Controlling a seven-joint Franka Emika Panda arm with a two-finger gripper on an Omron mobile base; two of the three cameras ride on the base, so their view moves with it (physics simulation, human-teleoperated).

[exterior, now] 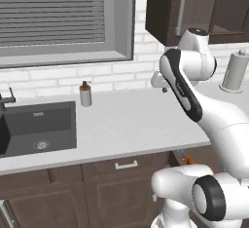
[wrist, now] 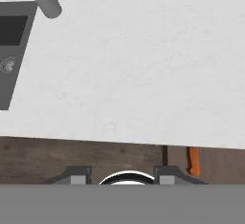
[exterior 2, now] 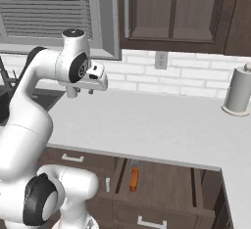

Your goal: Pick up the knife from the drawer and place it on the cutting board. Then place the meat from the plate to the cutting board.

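The shallow dark brown wooden drawer (exterior 2: 162, 186) stood pulled out below the white countertop (exterior 2: 147, 125), and the orange-handled, silver-bladed knife (exterior 2: 133, 176) lay flat inside near its left wall. Above the counter, the white two-finger gripper (exterior 2: 84, 92) hovered empty, jaws parted. Farther back stood a grey paper-towel roll (exterior 2: 239, 90) against the white brick wall (exterior 2: 196, 74)

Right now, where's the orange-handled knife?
The knife lies in the open drawer under the counter's front edge, near the drawer's left wall in the right base view, handle toward the robot.
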